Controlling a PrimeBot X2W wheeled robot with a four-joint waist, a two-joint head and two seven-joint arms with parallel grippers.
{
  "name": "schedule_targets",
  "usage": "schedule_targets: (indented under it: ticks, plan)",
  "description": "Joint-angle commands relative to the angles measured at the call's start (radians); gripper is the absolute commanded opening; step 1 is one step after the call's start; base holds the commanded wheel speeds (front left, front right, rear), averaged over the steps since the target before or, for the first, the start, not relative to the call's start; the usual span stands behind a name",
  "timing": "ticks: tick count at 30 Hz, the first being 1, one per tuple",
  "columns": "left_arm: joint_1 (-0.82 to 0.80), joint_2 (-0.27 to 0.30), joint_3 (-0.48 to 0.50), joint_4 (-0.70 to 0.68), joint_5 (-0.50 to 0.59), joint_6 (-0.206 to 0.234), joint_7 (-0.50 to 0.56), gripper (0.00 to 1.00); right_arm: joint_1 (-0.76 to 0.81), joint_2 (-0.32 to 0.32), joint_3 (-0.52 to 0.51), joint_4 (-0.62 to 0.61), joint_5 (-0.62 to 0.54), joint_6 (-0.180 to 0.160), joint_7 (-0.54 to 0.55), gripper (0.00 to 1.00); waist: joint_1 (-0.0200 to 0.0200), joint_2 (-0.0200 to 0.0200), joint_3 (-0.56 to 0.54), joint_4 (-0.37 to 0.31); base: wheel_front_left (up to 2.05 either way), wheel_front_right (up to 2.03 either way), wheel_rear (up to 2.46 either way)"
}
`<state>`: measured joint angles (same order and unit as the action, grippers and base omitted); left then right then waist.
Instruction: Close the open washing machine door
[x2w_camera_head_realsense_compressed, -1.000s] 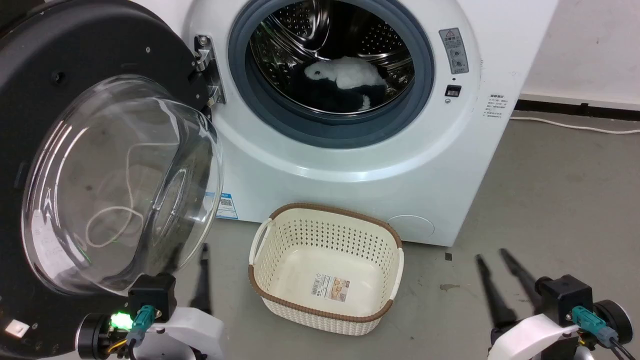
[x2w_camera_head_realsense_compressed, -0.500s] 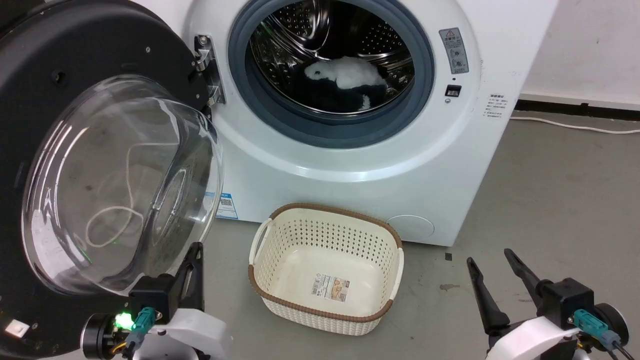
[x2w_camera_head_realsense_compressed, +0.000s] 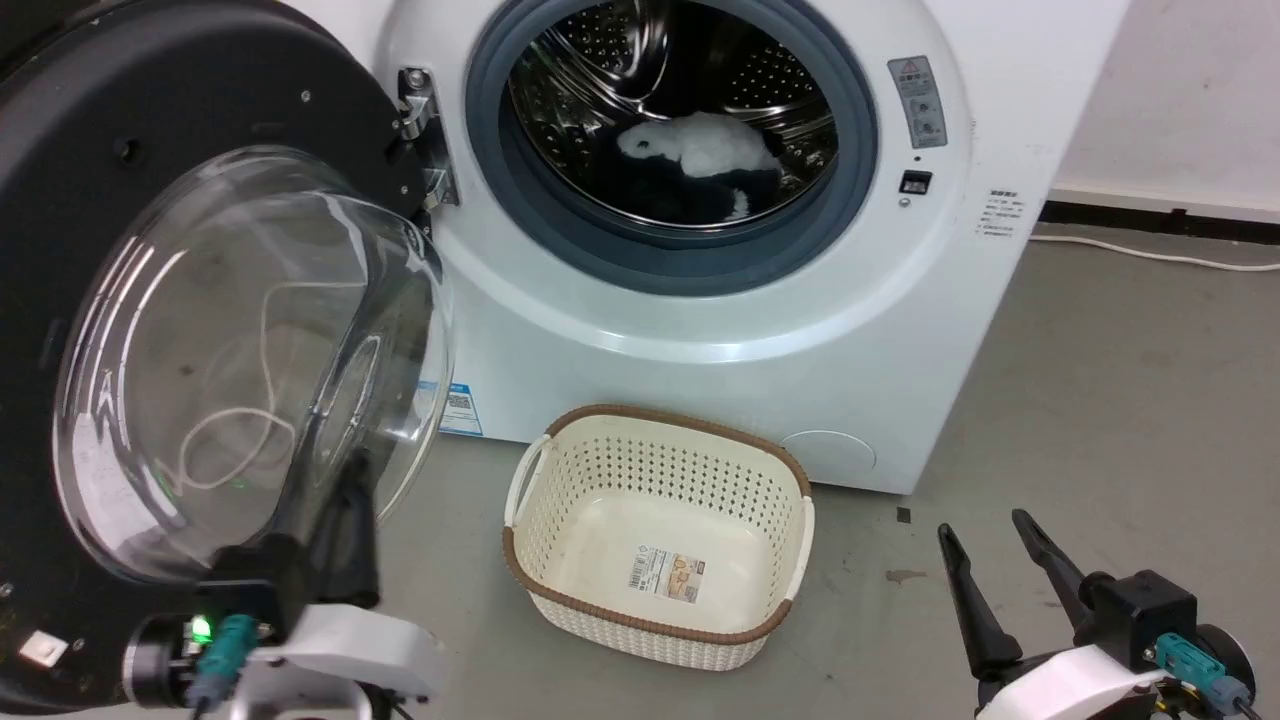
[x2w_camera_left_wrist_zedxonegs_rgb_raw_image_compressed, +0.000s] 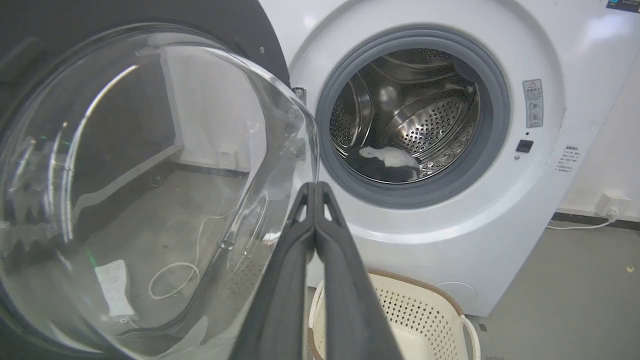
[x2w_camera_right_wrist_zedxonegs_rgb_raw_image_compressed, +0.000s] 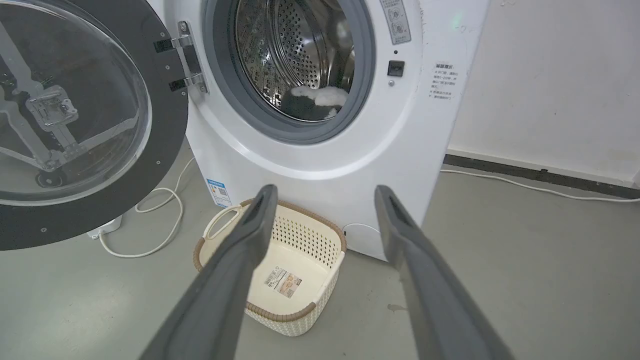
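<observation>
The washing machine door (x2w_camera_head_realsense_compressed: 230, 340) stood swung wide to the left of the washing machine (x2w_camera_head_realsense_compressed: 700, 330), its inner face and glass bowl turned towards the robot. The left hand (x2w_camera_left_wrist_zedxonegs_rgb_raw_image_compressed: 314, 200) had its fingers pressed together, holding nothing, tips close by the bowl's near edge; contact could not be confirmed. The right hand (x2w_camera_head_realsense_compressed: 982, 525) hung spread and empty low on the right, well apart from the door. Risks, in my judgement: joined fingers bearing on curved, glossy glass may slide off, leaving the door short of its latch. The hand also sits on the door's inner side, where it could be caught between door and machine front as the gap narrows. The basket (x2w_camera_head_realsense_compressed: 640, 640) stood on the floor just before the machine, and whether the door passes clear above it could not be told. The basket held only a label (x2w_camera_head_realsense_compressed: 667, 573). The drum (x2w_camera_head_realsense_compressed: 600, 60) held white and dark laundry (x2w_camera_head_realsense_compressed: 700, 150), lying well back from the grey gasket (x2w_camera_head_realsense_compressed: 490, 200), so trapping looked unlikely.
</observation>
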<state>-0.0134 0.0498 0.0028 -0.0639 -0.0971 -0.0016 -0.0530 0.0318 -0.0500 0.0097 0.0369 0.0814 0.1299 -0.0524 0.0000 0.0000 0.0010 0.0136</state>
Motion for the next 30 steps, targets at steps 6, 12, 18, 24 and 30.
schedule_targets:
  ticks: [6,12,18,24,30]
  plan:
    - [-0.023,0.001,0.058,-0.080,-0.038,0.014,-0.021,0.00,0.016,0.000,-0.002,0.017,0.026,0.000,-0.023,1.00,0.0000,0.0000,0.000,0.028,0.00,0.00,0.00]
    - [-0.044,0.001,0.137,-0.124,-0.078,0.028,-0.034,0.00,0.019,0.000,-0.009,0.026,0.042,0.000,-0.035,1.00,0.0000,0.0000,0.000,0.063,0.00,0.00,0.00]
    - [-0.067,0.001,0.247,-0.133,-0.133,0.043,-0.046,0.00,0.021,0.000,-0.014,0.035,0.053,0.000,-0.048,1.00,0.0000,0.0000,0.004,0.107,0.00,0.00,0.00]
    - [-0.119,0.001,0.392,-0.100,-0.176,0.029,-0.059,0.00,0.018,0.000,-0.019,0.044,0.064,0.000,-0.060,1.00,0.0000,0.0000,0.019,0.147,0.00,0.00,0.00]
    - [-0.197,0.027,0.521,-0.020,-0.178,-0.007,-0.071,0.00,0.008,0.000,-0.024,0.049,0.068,0.000,-0.071,1.00,0.0000,0.0000,0.046,0.174,0.00,0.00,0.00]
